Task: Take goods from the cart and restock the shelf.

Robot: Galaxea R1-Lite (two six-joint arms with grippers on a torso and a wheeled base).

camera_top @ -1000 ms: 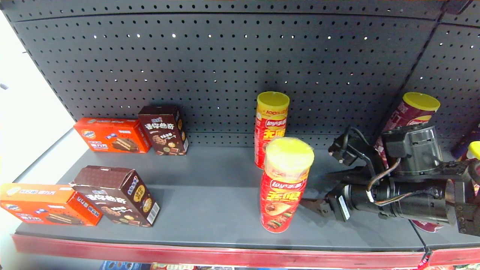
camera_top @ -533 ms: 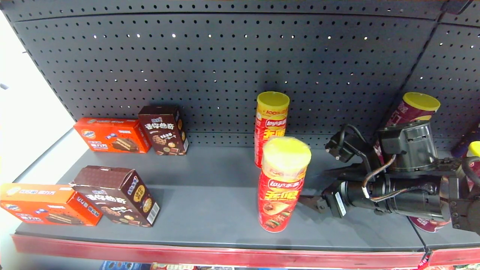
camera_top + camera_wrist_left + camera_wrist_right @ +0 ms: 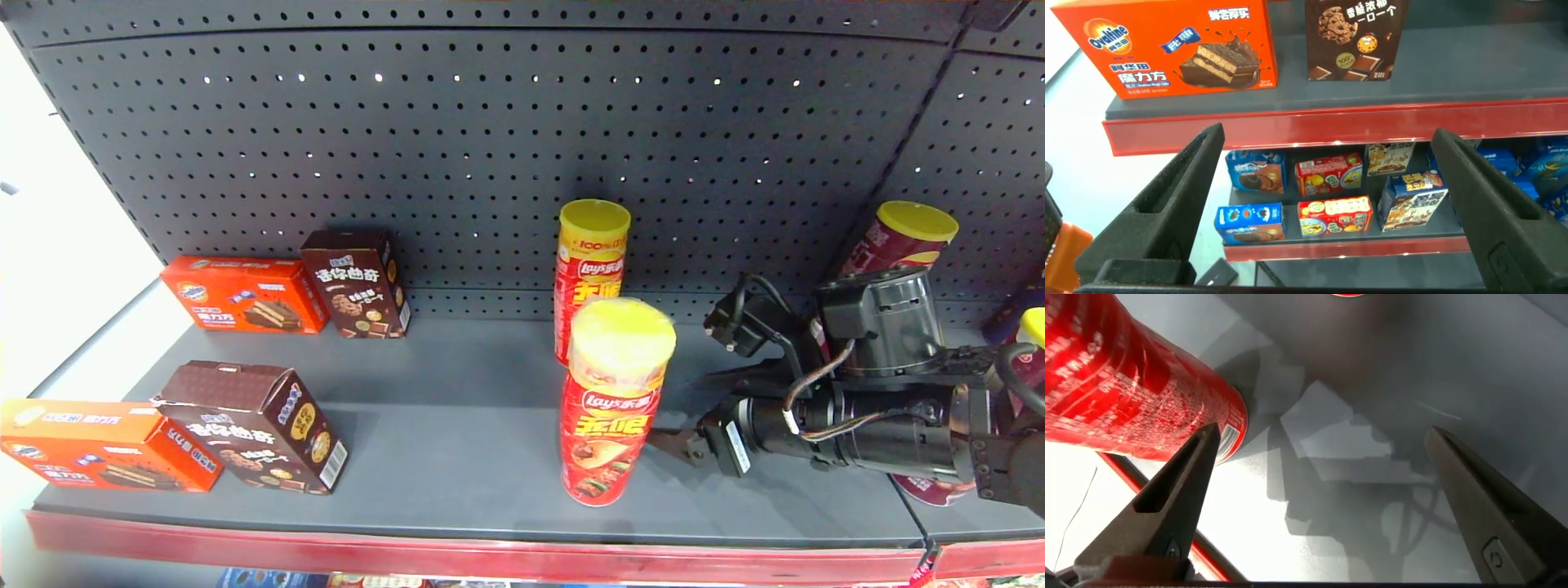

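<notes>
I see a dark grey pegboard back panel [image 3: 457, 163] with pinpricks of light coming through some holes, a grey shelf [image 3: 457, 441] under it fronted by a red strip [image 3: 408, 554], and a bright white glare [image 3: 33, 245] on the left.

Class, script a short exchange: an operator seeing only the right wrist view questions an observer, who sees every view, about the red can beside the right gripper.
Operator: Is the red can standing or lying?
Observer: It stands upright, yellow lid on top, near the front edge of the shelf.
Operator: Anything behind it?
Observer: A second can stands behind it, close to the pegboard.
</notes>
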